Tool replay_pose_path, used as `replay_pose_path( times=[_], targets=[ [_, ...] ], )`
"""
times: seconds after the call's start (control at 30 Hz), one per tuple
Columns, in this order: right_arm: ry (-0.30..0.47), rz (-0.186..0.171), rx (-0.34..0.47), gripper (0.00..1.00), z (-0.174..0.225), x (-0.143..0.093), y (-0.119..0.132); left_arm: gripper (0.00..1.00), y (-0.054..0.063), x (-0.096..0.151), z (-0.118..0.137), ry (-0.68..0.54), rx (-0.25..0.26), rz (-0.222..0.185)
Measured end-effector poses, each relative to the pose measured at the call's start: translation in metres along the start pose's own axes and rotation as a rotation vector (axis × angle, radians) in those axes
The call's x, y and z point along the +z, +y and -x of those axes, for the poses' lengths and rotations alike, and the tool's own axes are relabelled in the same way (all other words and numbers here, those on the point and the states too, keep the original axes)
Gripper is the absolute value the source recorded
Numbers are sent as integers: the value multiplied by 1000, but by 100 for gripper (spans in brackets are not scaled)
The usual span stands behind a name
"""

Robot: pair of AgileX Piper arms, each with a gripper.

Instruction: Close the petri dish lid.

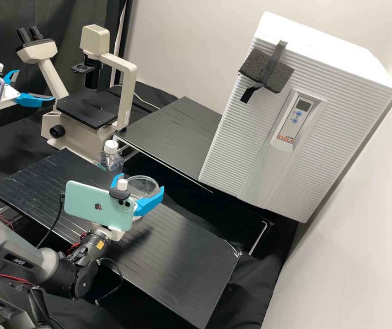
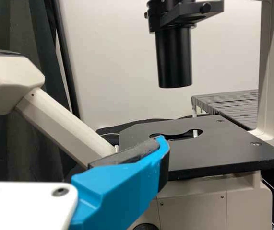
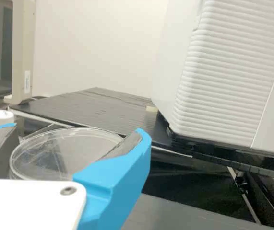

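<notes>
In the high view my right gripper [image 1: 140, 183] is over the near black bench, shut on the clear round petri dish lid [image 1: 143, 183]. Part of a clear dish [image 1: 137, 219] shows lower down, beside the phone mount; the rest is hidden. The right wrist view has the lid [image 3: 67, 151] between the two pads of my right gripper [image 3: 72, 136], its rim meeting both. My left gripper [image 1: 34, 87] stands open at the upper left, in front of the microscope. One of its fingers [image 2: 120, 187] crosses the left wrist view, nothing against its pad.
A clear bottle with a white cap [image 1: 110, 147] stands just behind the dish. The microscope [image 1: 88, 107] is at the back left, a raised black shelf [image 1: 173, 132] behind the bench, and a white ribbed incubator [image 1: 246, 123] at the right.
</notes>
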Motion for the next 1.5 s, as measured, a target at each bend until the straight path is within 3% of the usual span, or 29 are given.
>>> replay_pose_path(
  times=[0.37,0.63,1.2,1.5],
  targets=[
    [12,51,-38,0,6,-2,0,100,0,0,0,0,0,0],
    [30,69,-76,0,7,-3,-3,100,0,0,0,0,0,0],
    [0,81,-104,0,10,5,-3,100,0,0,0,0,0,0],
    [2,63,-108,0,11,4,-3,100,0,0,0,0,0,0]
  ],
)
